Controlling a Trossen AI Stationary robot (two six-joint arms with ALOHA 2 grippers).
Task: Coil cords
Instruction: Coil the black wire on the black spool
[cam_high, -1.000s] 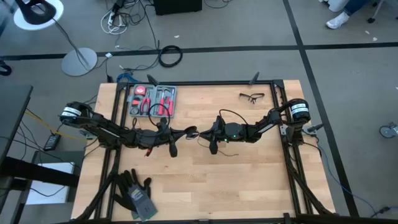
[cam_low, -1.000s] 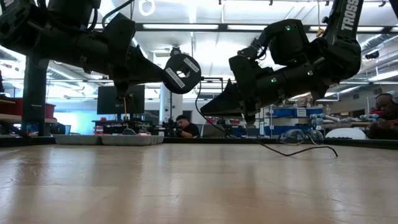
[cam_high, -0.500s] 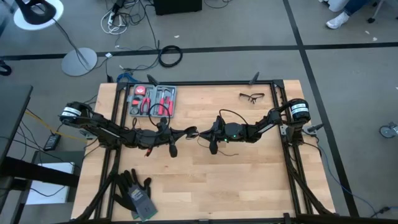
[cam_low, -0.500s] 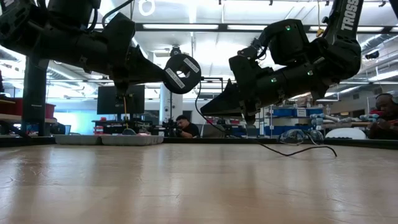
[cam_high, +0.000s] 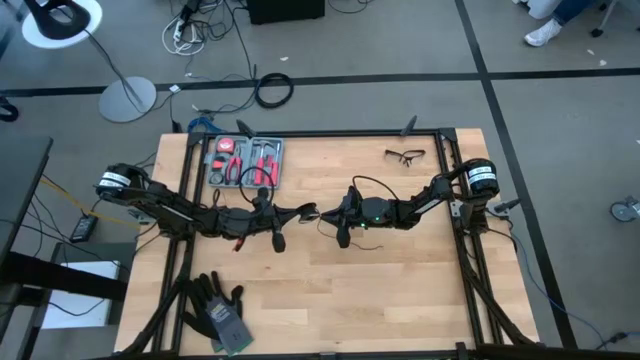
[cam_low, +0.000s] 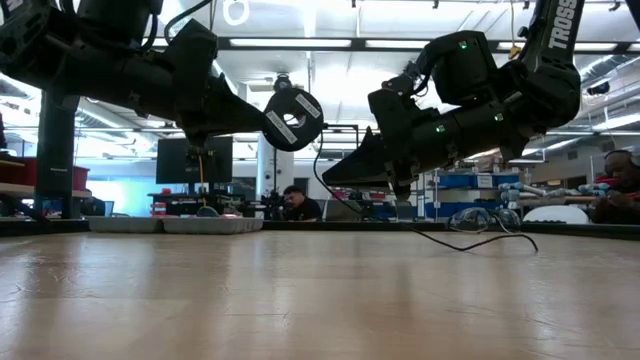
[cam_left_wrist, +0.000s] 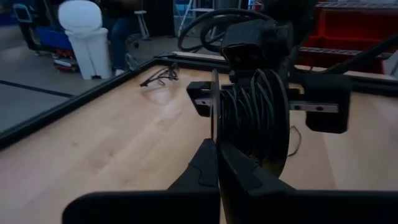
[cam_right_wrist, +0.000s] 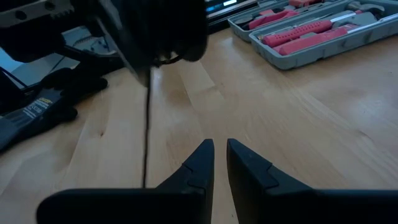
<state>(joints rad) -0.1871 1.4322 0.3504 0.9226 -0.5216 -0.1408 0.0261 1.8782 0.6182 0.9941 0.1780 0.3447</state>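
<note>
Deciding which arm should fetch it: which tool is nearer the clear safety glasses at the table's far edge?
The right tool: the clear safety glasses lie on its side. The left tool is slightly farther.

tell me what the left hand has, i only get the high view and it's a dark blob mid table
observer: The left wrist view shows the left hand shut on the round puck, edge-on, with thin cord wound around it.
operator: is the puck on the wood or lifted
observer: Lifted. In the low view it hangs well above the table, with nothing touching it from below.
operator: any slack not wound yet
observer: Yes. The low view shows a loose length of cord lying on the tabletop, below the right hand.
</note>
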